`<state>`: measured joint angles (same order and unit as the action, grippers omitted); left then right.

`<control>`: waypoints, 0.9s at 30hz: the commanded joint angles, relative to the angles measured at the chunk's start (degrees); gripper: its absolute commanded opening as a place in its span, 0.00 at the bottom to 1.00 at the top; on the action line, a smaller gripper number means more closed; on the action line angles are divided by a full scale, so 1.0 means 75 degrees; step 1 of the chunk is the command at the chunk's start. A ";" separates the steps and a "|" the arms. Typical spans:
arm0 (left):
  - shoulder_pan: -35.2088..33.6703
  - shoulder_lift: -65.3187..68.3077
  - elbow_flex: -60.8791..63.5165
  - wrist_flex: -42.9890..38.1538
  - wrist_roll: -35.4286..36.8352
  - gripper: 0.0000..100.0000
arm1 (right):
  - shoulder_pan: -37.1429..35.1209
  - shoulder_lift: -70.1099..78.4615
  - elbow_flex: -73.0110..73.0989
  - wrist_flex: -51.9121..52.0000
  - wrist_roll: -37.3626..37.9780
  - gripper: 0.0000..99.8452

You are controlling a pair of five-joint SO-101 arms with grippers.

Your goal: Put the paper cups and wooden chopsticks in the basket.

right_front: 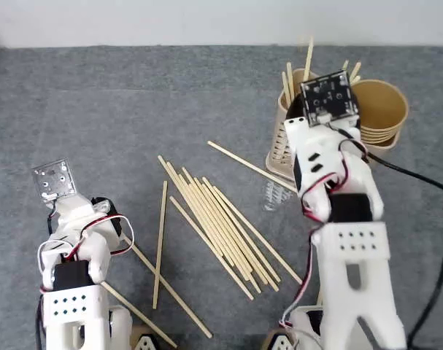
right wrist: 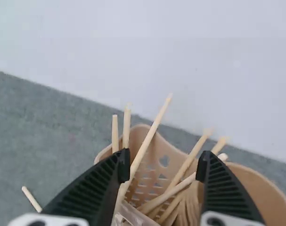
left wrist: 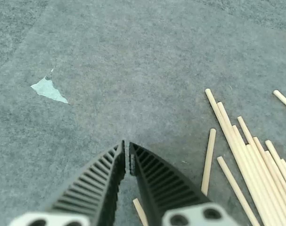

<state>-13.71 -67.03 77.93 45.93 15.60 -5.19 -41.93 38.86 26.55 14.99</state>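
Several wooden chopsticks (right_front: 221,226) lie fanned out on the grey mat in the middle of the table. A beige lattice basket (right_front: 282,149) stands at the back right with more chopsticks (right wrist: 150,136) upright in it. Stacked paper cups (right_front: 382,109) sit against its right side; whether they are inside it I cannot tell. My right gripper (right wrist: 164,165) hangs open over the basket (right wrist: 154,162), its fingers on either side of the standing sticks. My left gripper (left wrist: 126,150) is shut and empty, low over bare mat to the left of the pile (left wrist: 241,155).
A small clear scrap (right_front: 276,195) lies in front of the basket. A pale torn patch (left wrist: 48,89) marks the mat ahead of the left gripper. A black cable (right_front: 425,189) runs along the right edge. A white wall borders the back.
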 commanded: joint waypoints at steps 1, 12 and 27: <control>0.0000 -0.0152 -0.0029 -0.0152 -0.0094 0.02 | 0.0053 -0.1026 -0.0059 0.0299 -0.0059 0.24; 0.0000 -0.0152 -0.0029 -0.0152 -0.0094 0.02 | 0.0100 -0.2573 -0.0035 0.1881 -0.0059 0.24; 0.0000 -0.0152 -0.0029 -0.0152 -0.0094 0.02 | 0.0158 -0.1741 -0.0059 0.2796 -0.0375 0.15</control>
<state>-13.71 -67.03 77.93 45.93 15.60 -3.69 -57.49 38.86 48.26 13.05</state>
